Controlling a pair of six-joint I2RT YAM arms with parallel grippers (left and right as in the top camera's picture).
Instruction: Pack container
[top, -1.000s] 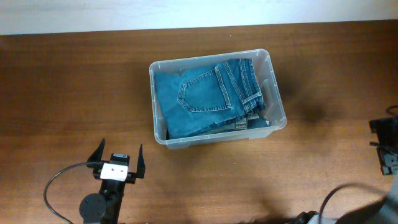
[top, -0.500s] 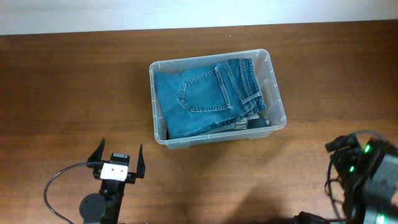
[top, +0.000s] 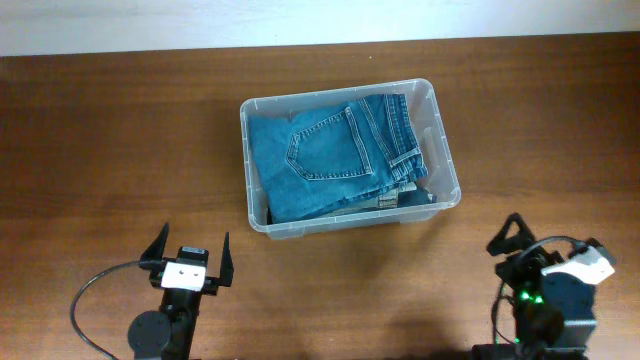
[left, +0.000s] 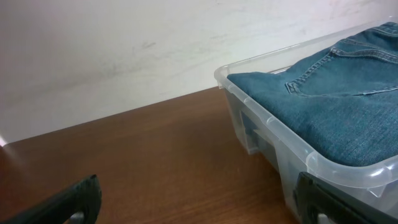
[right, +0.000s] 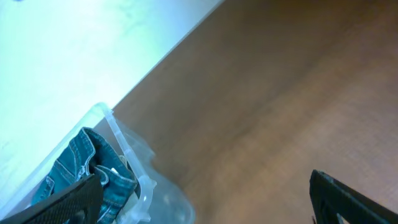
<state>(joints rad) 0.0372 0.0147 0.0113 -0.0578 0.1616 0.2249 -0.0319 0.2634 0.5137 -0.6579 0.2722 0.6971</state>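
The container (top: 443, 160), a clear plastic bin with a rolled rim, stands in the middle of the wooden table with folded blue jeans (top: 325, 155) inside. In the left wrist view its near corner (left: 261, 134) and the jeans (left: 336, 106) show at the right. In the right wrist view its corner (right: 134, 171) and jeans (right: 81, 162) show at the lower left. My left gripper (top: 187, 258) is open and empty, front left of the bin. My right gripper (top: 550, 245) is open and empty, front right of the bin.
A white wall (top: 300, 20) runs along the table's far edge. A black cable (top: 90, 295) loops beside the left arm. Bare wooden tabletop (top: 120, 140) lies around the bin.
The right arm has swung in from the table's right edge to the front right and now points toward the bin. The left arm, bin and jeans have not moved.
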